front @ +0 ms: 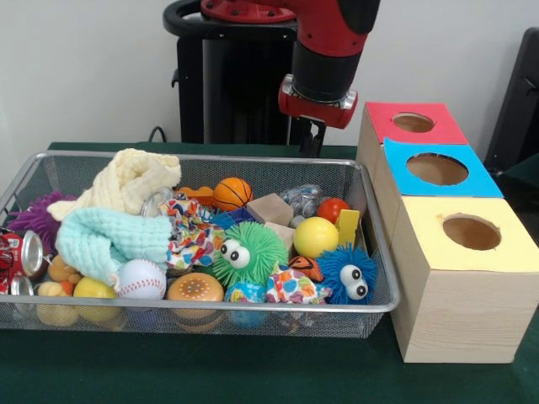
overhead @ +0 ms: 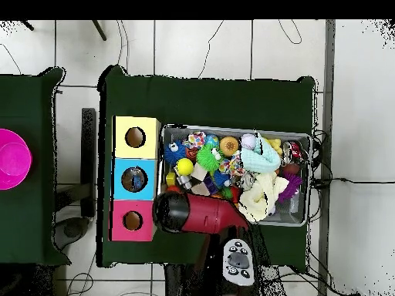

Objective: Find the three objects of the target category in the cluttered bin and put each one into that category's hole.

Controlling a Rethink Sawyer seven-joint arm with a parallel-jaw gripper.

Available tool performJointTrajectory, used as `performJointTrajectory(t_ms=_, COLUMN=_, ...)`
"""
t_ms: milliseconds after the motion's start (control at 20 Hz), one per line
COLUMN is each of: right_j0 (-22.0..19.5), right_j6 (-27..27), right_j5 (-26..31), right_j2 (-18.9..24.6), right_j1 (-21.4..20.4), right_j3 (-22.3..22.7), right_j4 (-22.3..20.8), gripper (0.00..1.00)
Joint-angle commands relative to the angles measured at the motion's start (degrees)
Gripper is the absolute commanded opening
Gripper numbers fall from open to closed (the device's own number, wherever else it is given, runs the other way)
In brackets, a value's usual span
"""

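Observation:
The silver wire-mesh bin (front: 202, 157) holds a heap of toys: an orange basketball (front: 232, 193), a yellow ball (front: 315, 236), a red ball (front: 331, 209), a baseball (front: 140, 279), a green furry toy (front: 247, 252) and a blue furry toy (front: 349, 273). The red-topped box's round hole (front: 413, 122) is open and empty at the far right; it also shows in the overhead view (overhead: 132, 220). My gripper (front: 310, 139) hangs behind the bin's far rim, next to the red-topped box, touching nothing. In the overhead view the arm (overhead: 193, 213) hides it.
Blue-topped (front: 437, 168) and yellow-topped (front: 472, 231) boxes stand in line with the red one. Cream (front: 126, 178) and mint (front: 105, 238) cloths, a crushed can (front: 17, 252), a wooden block (front: 269, 209) and a burger toy (front: 194, 289) lie in the bin. A pink bowl (overhead: 11, 158) sits on another table.

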Motion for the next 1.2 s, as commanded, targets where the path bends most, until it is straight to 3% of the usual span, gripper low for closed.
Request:
performJointTrajectory(t_ms=50, right_j0=-2.1, right_j6=6.0, right_j5=2.0, right_j2=2.3, right_j1=-1.5, right_j3=-6.0, right_j4=1.1, gripper=0.0)
performJointTrajectory(t_ms=600, right_j0=-2.4, right_j6=6.1, right_j5=-7.7, right_j2=2.5, right_j1=-2.1, right_j3=-3.0, right_j4=-1.1, gripper=0.0)
performJointTrajectory(t_ms=650, right_j0=-2.3, right_j6=6.1, right_j5=-8.4, right_j2=2.4, right_j1=-2.3, right_j3=-2.3, right_j4=-1.2, gripper=1.0)
performJointTrajectory(t_ms=1200, right_j0=-2.0, right_j6=6.9, right_j5=-14.0, right_j2=1.8, right_j1=0.6, right_j3=-1.8, right_j4=-1.8, gripper=1.0)
